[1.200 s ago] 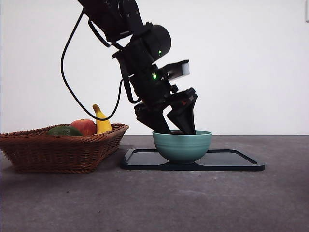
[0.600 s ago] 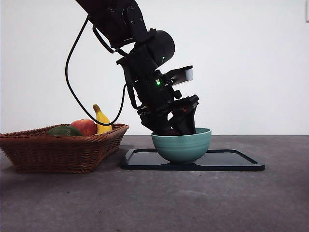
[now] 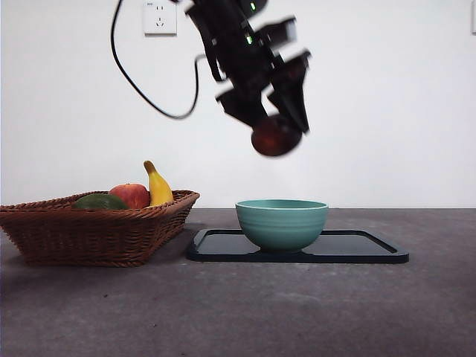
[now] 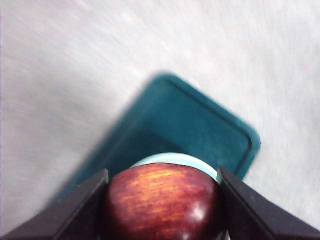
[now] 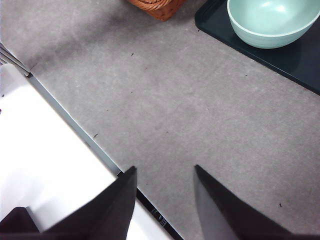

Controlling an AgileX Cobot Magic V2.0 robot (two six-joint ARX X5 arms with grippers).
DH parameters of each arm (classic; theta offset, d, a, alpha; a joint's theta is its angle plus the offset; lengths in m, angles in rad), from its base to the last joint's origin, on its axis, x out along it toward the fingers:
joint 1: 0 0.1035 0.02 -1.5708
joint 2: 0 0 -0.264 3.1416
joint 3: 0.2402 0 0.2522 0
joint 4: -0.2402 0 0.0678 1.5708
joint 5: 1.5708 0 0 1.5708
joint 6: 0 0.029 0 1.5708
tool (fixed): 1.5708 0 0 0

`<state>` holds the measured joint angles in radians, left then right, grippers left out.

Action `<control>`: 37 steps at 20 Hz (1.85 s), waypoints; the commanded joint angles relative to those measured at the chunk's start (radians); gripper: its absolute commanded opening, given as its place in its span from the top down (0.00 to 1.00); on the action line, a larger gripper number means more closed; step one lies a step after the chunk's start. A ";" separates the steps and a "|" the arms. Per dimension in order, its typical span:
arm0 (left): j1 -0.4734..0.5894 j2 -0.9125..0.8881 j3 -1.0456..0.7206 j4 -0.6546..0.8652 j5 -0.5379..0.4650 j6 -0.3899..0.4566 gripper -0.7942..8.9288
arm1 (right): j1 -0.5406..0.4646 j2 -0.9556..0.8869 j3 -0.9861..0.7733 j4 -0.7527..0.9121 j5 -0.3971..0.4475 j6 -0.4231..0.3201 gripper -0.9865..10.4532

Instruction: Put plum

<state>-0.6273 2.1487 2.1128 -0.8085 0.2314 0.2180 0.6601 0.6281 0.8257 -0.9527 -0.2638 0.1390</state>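
Front view: basket at lower left on the tabletop, holding banana, apple and a green fruit. Tray just right of the basket, bowl on its left part. Plum upper centre, in the left gripper, above the bowl, well apart.

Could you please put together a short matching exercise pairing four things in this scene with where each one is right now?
Things:
1. plum
2. bowl
3. banana
4. right end effector

Places:
A. in the wicker basket
B. on the dark tray
C. over bare table, holding nothing
D. gripped in the left end effector, in the air above the bowl

Pairs: 1-D, 2-B, 3-A, 4-C
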 commanded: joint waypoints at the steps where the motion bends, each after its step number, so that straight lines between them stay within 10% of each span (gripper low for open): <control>1: 0.031 0.001 0.078 -0.035 -0.002 -0.055 0.70 | 0.008 0.003 0.007 0.010 0.003 0.008 0.76; 19: 0.341 -0.407 -0.007 -0.393 0.227 -0.002 0.70 | 0.008 0.003 0.007 0.040 0.002 -0.016 0.76; 26: 0.352 -0.442 -0.465 -0.157 0.234 -0.020 0.70 | 0.008 0.003 0.007 0.039 0.002 -0.016 0.76; 37: 0.353 -0.441 -0.916 0.335 -0.053 -0.074 0.70 | 0.008 0.003 0.007 0.040 0.002 -0.016 0.76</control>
<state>-0.2726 1.6993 1.1770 -0.4805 0.1814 0.1509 0.6601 0.6281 0.8257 -0.9230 -0.2611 0.1318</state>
